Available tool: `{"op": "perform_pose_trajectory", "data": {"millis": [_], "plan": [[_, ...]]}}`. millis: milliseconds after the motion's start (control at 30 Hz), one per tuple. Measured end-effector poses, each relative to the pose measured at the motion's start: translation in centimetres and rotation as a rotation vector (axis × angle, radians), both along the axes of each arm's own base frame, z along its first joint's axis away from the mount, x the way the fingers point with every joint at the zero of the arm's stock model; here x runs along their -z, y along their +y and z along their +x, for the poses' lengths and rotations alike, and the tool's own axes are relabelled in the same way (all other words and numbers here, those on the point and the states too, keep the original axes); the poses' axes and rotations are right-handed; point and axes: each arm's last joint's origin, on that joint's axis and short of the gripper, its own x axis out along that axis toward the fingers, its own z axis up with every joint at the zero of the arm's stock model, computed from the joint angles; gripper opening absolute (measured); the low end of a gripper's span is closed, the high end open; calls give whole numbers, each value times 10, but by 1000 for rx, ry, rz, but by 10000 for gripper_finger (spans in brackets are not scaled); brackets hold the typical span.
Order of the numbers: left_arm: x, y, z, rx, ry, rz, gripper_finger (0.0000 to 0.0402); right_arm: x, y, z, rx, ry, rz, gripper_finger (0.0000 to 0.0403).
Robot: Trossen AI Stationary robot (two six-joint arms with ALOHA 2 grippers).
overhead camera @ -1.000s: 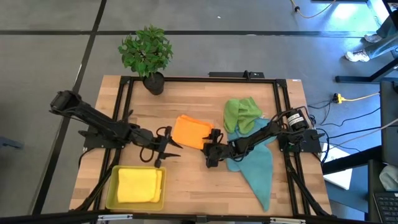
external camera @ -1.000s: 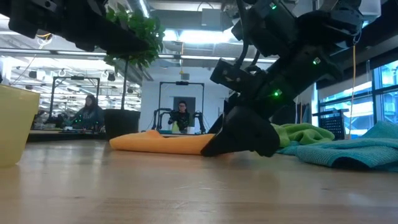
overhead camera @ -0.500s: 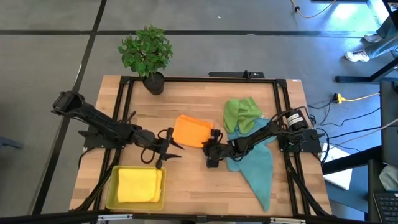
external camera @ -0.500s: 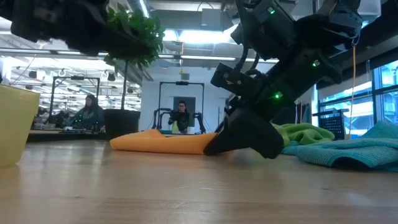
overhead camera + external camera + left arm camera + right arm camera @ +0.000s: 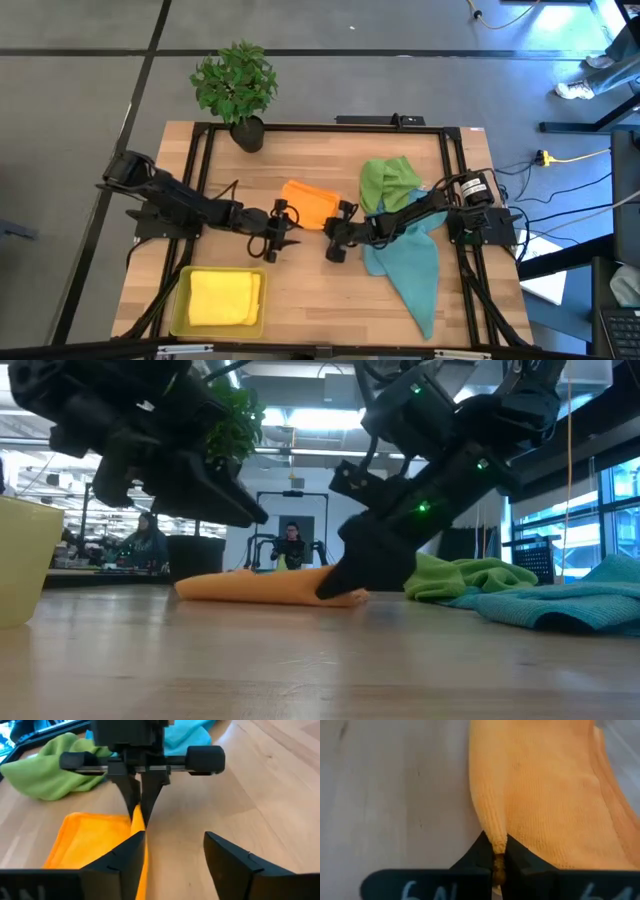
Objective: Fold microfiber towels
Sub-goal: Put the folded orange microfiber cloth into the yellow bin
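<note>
High view: right gripper [image 5: 337,243] fingers pinch the orange towel [image 5: 310,203] edge; left gripper [image 5: 281,236] fingers spread, empty.

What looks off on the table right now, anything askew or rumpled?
Nothing damaged or spilled. The green towel and teal towel lie crumpled in an overlapping heap, unfolded. The orange towel sits askew, its corner pinched by the right tool; the left tool is open beside it.
</note>
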Motion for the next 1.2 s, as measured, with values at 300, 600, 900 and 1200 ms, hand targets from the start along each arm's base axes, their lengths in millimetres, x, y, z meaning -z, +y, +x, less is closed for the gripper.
{"op": "perform_pose_trajectory", "data": {"millis": [300, 600, 900, 1200], "plan": [[-1, 2, 8, -152, 234, 175, 260, -8, -1, 2, -3, -46, 56, 9], [-4, -4, 4, -178, 415, 224, 270, -39, 0, 1, -13, -141, 88, 9], [-1, 1, -4, -282, 475, 292, 268, -43, 0, 1, -37, -142, 101, 9], [5, 1, -16, -303, 597, 232, 267, -42, -1, 1, -34, -137, 100, 8]]}}
